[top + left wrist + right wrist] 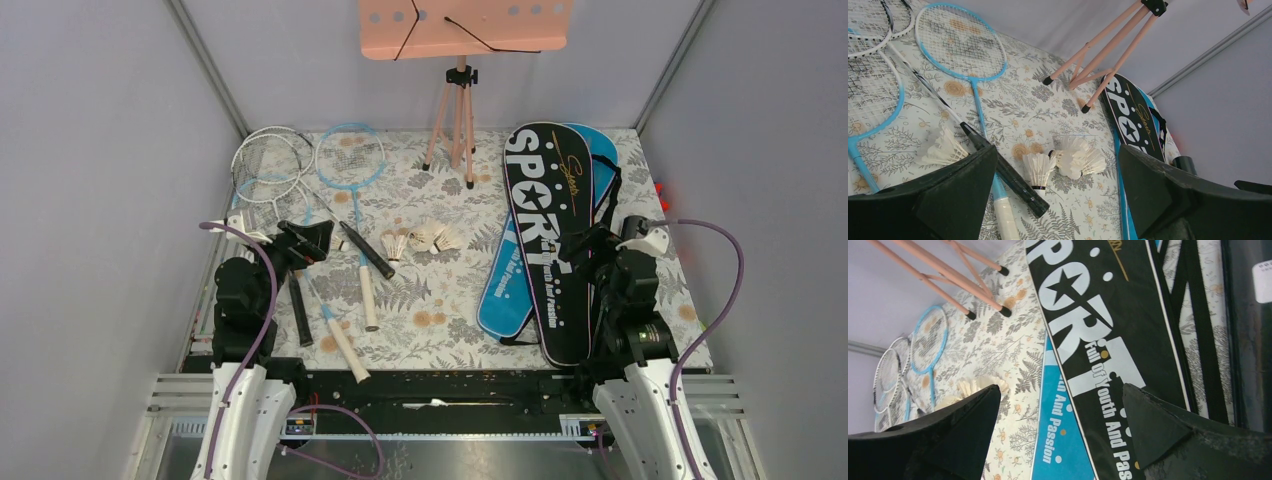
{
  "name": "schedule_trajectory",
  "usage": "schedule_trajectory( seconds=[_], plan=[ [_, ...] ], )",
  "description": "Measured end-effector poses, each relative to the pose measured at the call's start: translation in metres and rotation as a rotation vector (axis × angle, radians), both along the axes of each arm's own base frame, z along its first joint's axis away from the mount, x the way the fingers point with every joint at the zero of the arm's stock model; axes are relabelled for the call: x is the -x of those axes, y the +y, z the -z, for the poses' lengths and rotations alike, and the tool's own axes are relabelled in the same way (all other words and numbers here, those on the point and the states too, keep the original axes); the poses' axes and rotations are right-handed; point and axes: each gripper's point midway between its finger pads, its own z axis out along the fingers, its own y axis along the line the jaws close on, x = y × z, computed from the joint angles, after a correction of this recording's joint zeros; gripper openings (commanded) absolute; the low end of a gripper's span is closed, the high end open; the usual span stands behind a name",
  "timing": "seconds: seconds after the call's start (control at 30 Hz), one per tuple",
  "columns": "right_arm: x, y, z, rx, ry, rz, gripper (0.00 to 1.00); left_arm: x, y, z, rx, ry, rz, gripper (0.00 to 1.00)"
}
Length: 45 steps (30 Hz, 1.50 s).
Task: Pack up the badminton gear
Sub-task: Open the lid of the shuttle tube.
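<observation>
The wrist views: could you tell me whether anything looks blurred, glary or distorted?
Left wrist view: white feather shuttlecocks sharp, black left gripper fingers dark, lacking detail. Right wrist view: rolled sideways, white lettering on the black SPORT bag crisp, no glare. Top view: even soft light, faint shadows on the floral-patterned table.

the rackets (pixel 367 295) lie fanned on the left of the table (pixel 440 310), heads toward the back. the shuttlecocks (pixel 425 238) cluster mid-table, just right of the handles. on the right, the upper bag (pixel 540 220) lies on the lower bag (pixel 505 295). the tripod (pixel 455 110) stands back centre.
</observation>
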Motion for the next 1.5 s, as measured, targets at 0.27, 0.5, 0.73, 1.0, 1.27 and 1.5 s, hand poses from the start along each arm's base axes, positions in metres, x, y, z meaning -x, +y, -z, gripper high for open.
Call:
schedule_trajectory(
  seconds=[0.27, 0.5, 0.73, 1.0, 1.27, 1.5],
  plan=[
    [-0.018, 0.004, 0.001, 0.063, 0.039, -0.049, 0.99, -0.009, -0.003, -0.004, 0.014, -0.027, 0.014, 0.99],
    [-0.078, -0.009, 0.001, 0.084, 0.238, -0.082, 0.98, -0.023, -0.007, 0.013, 0.035, 0.021, 0.033, 0.99],
    [-0.106, -0.069, 0.052, -0.05, 0.428, 0.0, 0.98, -0.032, -0.01, 0.032, 0.048, 0.049, 0.05, 0.99],
    [-0.111, -0.074, 0.108, -0.145, 0.584, -0.042, 0.99, -0.039, -0.011, 0.043, 0.049, 0.086, 0.053, 0.99],
    [-0.108, -0.074, 0.131, -0.187, 0.642, -0.065, 0.99, -0.04, -0.011, 0.039, 0.049, 0.069, 0.053, 0.99],
    [-0.115, -0.069, 0.122, -0.199, 0.597, -0.094, 0.99, -0.044, -0.01, 0.048, 0.049, 0.098, 0.047, 0.99]
  ],
)
